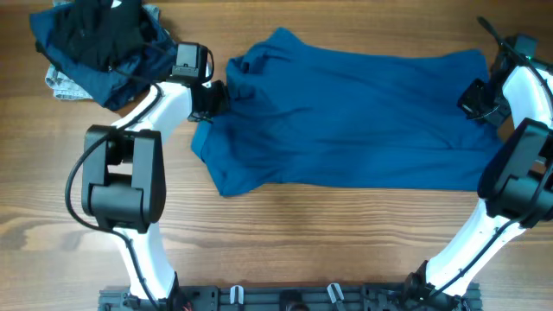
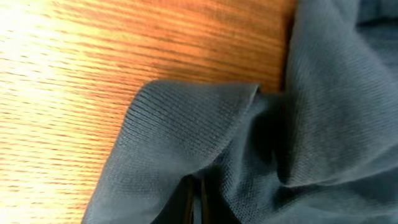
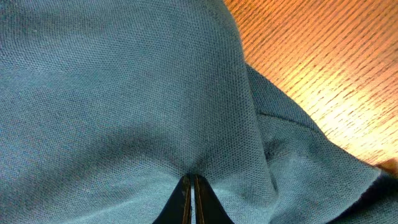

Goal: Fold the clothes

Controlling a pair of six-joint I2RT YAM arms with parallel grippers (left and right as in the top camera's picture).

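Closest to the lens in the left wrist view, the left gripper (image 2: 194,198) has its jaws pressed together at the bottom centre, with a fold of the blue shirt (image 2: 205,137) gathered over them, so it appears to be pinching that cloth. In the right wrist view the right gripper (image 3: 192,190) is likewise closed to a sliver, the weave puckering into its tips. From overhead, bare table (image 1: 346,233) runs along the lower frame. Above it the shirt (image 1: 346,112) lies spread with its long axis left to right across the middle. The left gripper (image 1: 210,98) grips its crumpled left end and the right gripper (image 1: 475,97) its right end, so the cloth stretches between the two and each arm is nearer its own end. A fold would likely bring one end along that axis toward the other. Farthest, in the upper left, sits the heap (image 1: 95,43) of dark garments, just beside the left arm.
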